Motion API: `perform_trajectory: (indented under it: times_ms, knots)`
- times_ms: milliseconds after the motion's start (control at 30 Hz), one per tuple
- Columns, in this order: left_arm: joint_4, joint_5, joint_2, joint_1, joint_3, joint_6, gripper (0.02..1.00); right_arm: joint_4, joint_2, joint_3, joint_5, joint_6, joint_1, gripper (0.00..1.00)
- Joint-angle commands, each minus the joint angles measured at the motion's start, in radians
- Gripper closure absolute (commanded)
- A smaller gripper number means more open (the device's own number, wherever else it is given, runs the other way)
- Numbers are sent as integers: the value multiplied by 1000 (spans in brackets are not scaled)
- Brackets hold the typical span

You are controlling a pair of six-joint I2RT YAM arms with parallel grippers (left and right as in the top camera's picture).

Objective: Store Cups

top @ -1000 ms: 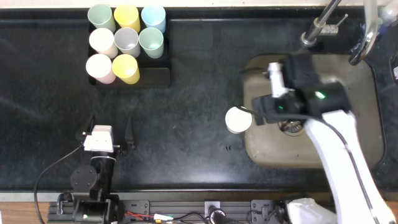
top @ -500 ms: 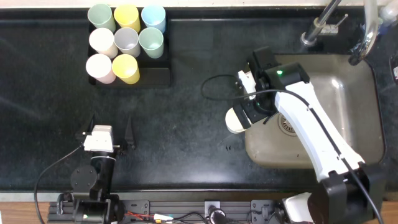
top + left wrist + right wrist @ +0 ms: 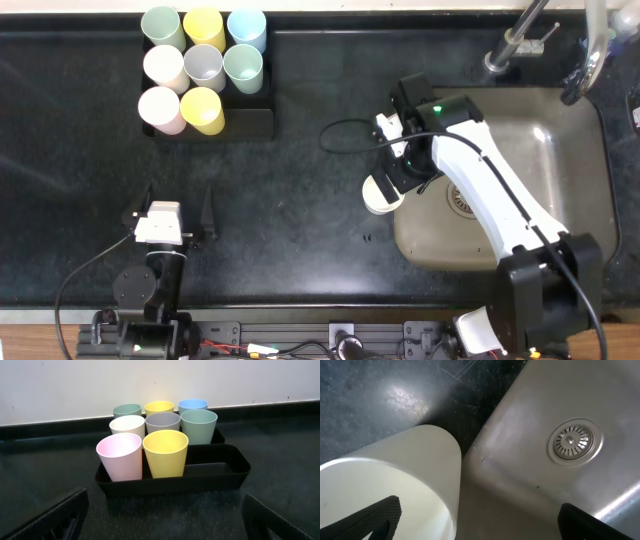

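We see the right gripper [image 3: 393, 186] spread wide, holding nothing, over the cream cup [image 3: 379, 195] at the left rim of the sink [image 3: 560, 130], centre-right of the top view; the left gripper [image 3: 175, 208], lower left, gapes empty too.

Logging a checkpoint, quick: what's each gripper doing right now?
Left gripper: open, empty.
Right gripper: open, astride the cup wall.

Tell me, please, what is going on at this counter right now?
The right arm's end effector is open at a cream cup by the sink's edge, not gripping it yet. Eight cups stand in the black tray, with one corner slot free. The left end effector sits open, facing the tray.
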State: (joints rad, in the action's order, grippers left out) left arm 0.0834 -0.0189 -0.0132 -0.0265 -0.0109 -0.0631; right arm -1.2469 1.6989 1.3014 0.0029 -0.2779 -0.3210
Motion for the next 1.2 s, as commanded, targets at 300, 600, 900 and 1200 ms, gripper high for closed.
perform_trajectory:
  times_ms: [300,600,900,1200]
  knots:
    - [8,-2,10,-1,-2,-19,18,11,23,25,-13,-16,-3,956]
    - [8,-2,10,-1,-2,-19,18,-126,19,474,-24,-2,-123,958]
    - [8,-2,10,-1,-2,-19,18,-193,349,1175,-16,151,-291,961]
    - [8,-2,10,-1,-2,-19,18,-240,606,1405,45,249,-396,956]
